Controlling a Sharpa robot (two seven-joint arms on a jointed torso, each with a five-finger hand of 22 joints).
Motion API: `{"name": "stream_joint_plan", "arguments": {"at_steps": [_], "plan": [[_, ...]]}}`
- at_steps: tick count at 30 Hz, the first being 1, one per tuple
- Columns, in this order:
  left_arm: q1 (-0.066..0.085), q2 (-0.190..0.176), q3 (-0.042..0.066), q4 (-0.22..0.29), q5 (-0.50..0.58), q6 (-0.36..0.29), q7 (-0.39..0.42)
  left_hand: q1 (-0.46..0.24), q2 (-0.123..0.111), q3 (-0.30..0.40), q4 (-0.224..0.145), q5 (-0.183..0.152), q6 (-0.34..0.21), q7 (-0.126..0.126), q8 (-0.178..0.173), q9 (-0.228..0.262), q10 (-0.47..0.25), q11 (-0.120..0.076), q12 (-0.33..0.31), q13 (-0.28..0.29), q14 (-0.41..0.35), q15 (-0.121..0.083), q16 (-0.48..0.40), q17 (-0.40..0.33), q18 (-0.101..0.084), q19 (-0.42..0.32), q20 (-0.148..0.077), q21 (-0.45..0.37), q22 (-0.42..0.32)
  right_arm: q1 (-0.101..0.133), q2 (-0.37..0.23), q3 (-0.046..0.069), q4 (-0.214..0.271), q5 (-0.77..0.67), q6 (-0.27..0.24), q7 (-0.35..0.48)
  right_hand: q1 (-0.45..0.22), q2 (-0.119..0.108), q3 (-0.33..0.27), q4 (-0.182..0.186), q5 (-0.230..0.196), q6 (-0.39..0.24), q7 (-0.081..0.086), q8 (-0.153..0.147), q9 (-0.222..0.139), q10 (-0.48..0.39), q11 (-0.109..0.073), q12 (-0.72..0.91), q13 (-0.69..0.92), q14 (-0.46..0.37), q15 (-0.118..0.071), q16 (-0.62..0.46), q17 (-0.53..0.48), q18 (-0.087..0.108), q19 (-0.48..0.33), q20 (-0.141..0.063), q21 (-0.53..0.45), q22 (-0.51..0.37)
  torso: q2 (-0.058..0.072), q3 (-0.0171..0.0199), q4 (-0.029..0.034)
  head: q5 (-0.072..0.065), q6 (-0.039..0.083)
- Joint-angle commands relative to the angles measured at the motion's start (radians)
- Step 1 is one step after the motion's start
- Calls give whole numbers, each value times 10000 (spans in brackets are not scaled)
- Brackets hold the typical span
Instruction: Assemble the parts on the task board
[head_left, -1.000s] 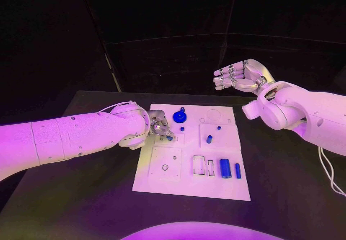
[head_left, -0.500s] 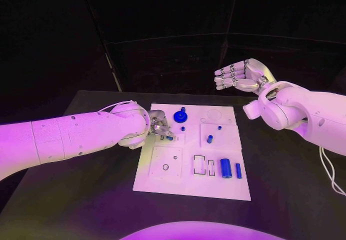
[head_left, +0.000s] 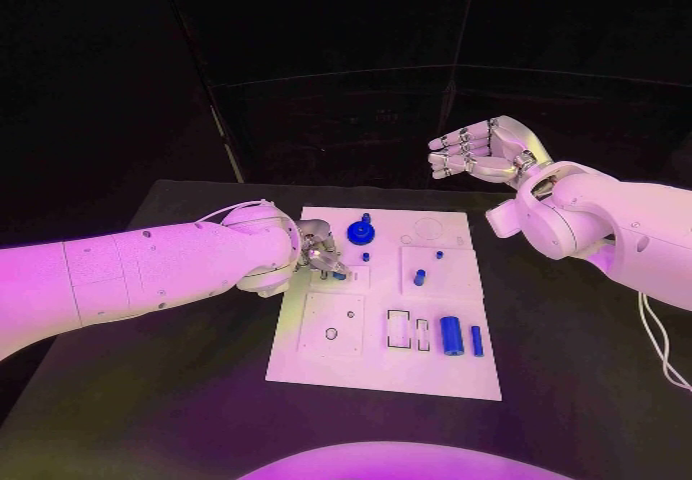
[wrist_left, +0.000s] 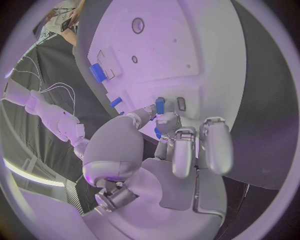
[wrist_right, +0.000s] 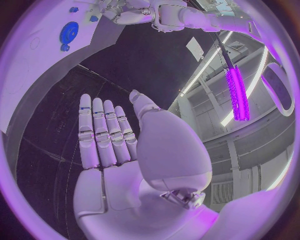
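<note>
My left hand (wrist_left: 164, 131) pinching a small blue peg (wrist_left: 160, 105), clear by wrist camera, half-hidden overhead at nine o'clock of the task board (head_left: 450, 372); right hand (head_left: 480, 150) aloft, loosely spread.

The task board (head_left: 382, 375) looks like smooth, hard white plastic with a faint sheen — light pools on it in the left wrist view. The blue parts, such as the cylinder (head_left: 451, 336) and the gear (head_left: 359, 235), read as plain moulded plastic (fairly matt). The table (head_left: 173, 400) is a dull, matt black. Both arms wear glossy white shells; the left hand (wrist_left: 181, 145) and right hand (wrist_right: 106, 140) look like satin silvery metal — smooth, lightly reflective.
</note>
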Motion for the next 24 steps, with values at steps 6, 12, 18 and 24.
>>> {"name": "stream_joint_plan", "arguments": {"at_steps": [6, 12, 18, 24], "plan": [[-14, 120, -19, -132, -60, 323, -82, -198, -246, 1055, -1188, 19, 161, -211, 153, 91, 127, -129, 79, 75, 1056, -140, 31, 2634, -184, 66, -102, 47, 12, 19, 34, 6, -8, 33, -13, 117, -22, 98, -52, 8, 70, -27, 1, -29, -3, -66, 18, 37, -2, 84, -18, 38, -27, 35, 45, 48, -65, 11, 4, 4, -2, 11, -9], [-10, 218, -19, -230, -60, 408, -86, -314, -271, 886, -1034, 17, 200, -242, 158, 103, 135, -156, 93, 82, 1056, -167, 31, 2634, -188, 73, -132, 50, 29, 19, 48, 6, -17, 33, -6, 115, -26, 93, -58, 9, 79, -31, 4, -31, -4, -71, 20, 36, -3, 82, -16, 36, -40, 35, 44, 49, -68, 10, 1, 7, -10, 9, -23], [-6, 306, -18, -304, -59, 494, -87, -564, -271, 637, -751, 7, 276, -264, 154, 104, 150, -173, 133, 111, 1056, -184, 31, 2634, -194, 82, -154, 54, 50, 19, 53, 6, -20, 33, 9, 111, -26, 93, -58, 9, 79, -31, 4, -31, -4, -71, 20, 36, -3, 82, -16, 36, -40, 35, 44, 49, -68, 10, 0, 3, -3, 3, -44], [-4, 327, -18, -336, -58, 543, -83, -888, -257, 176, -381, -11, 379, -285, 143, 100, 168, -190, 195, 150, 1056, -199, 31, 2634, -196, 90, -169, 53, 68, 19, 63, 5, -43, 33, 40, 89, -37, 90, -70, 16, 93, -40, 8, -36, -6, -80, 25, 36, -4, 79, -12, 33, -66, 33, 41, 51, -74, 10, -1, -3, -1, -19, -50]]}}
